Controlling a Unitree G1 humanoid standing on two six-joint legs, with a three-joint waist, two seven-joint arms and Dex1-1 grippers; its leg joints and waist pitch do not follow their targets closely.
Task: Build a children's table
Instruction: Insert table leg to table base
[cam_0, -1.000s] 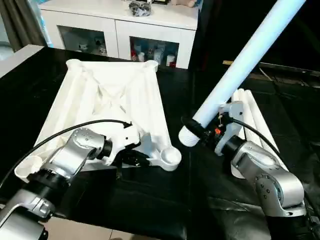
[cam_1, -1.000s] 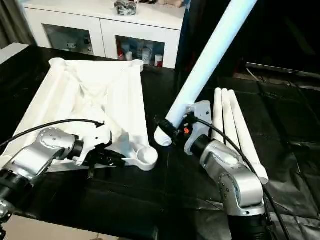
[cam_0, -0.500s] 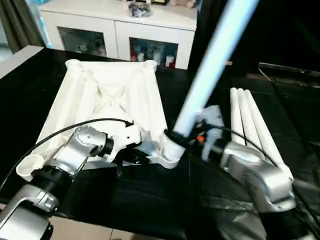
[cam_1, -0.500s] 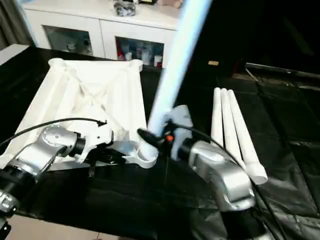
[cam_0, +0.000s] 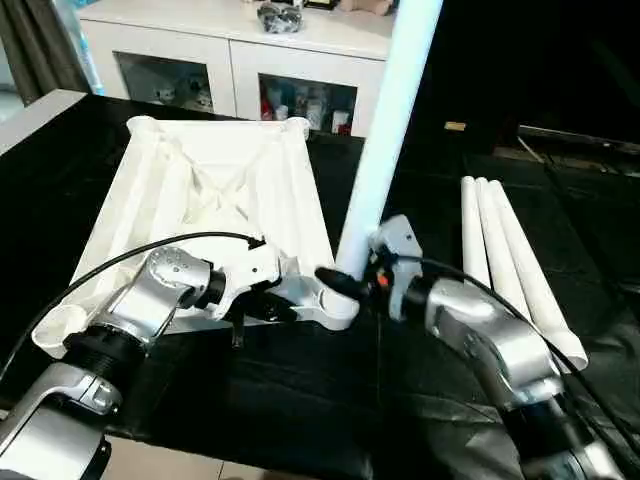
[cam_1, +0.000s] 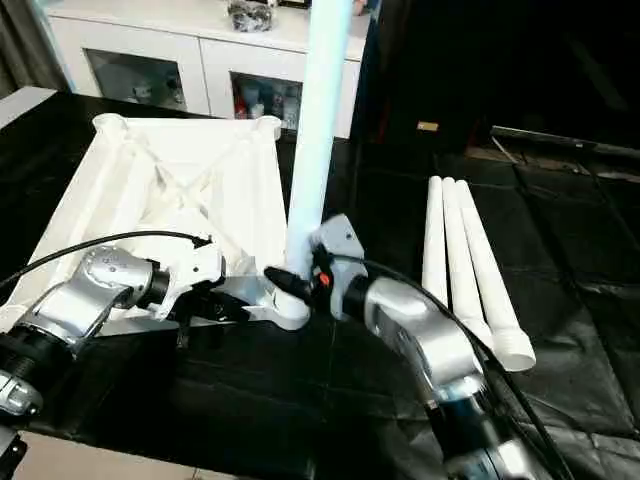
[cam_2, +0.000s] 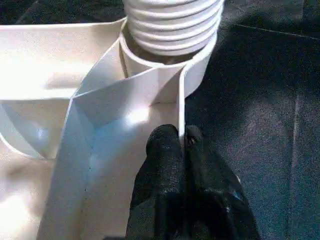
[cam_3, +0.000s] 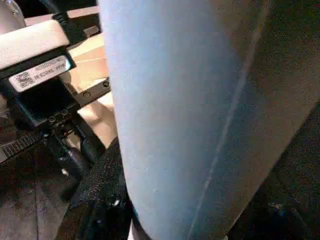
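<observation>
Leg going into the corner socket, tabletop upside down on the black counter (cam_0: 300, 400)

Right tool (cam_0: 345, 283) grips the upright leg (cam_0: 388, 130) at the tabletop (cam_0: 215, 205) socket; left tool (cam_2: 181, 142) is clamped shut on the rim right beside it.

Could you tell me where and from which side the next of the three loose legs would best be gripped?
Probably the one nearest the tabletop: take that leg around its round shaft near the wide end, coming from above with the claw across it. The three lie flat, side by side on the black surface, so only the top and that outer side are free.
</observation>
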